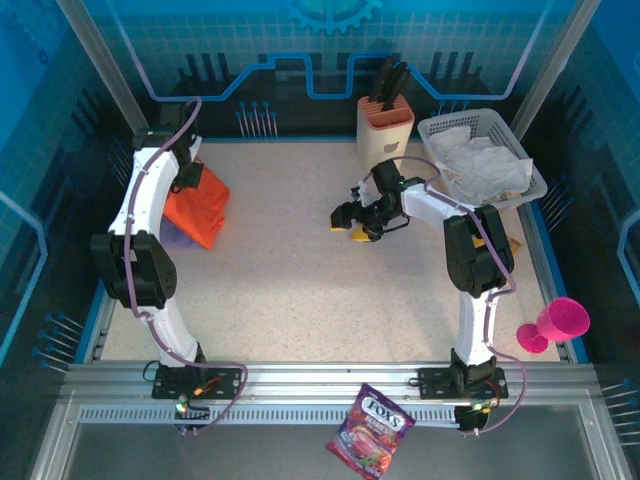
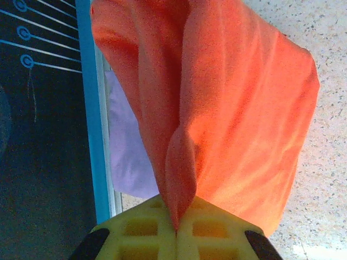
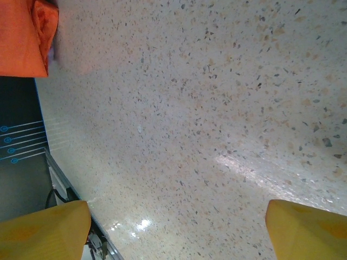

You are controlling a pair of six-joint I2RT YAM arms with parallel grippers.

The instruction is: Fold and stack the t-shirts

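Left wrist: left fingers [image 2: 176, 242] clamped on a fold of the orange t-shirt [image 2: 244, 108], right fingers [image 3: 43, 233] apart; I judge it light, limp, best pinched at doubled edges.

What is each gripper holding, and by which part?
The left gripper pinches a bunched fold of the orange t-shirt; the right gripper is open, holding nothing.

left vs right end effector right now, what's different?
Left end effector is shut, pinching a fold of the orange t-shirt; right end effector is open and empty. Left sits near the left edge of the table; right hovers over its bare middle. Both have yellow fingers.
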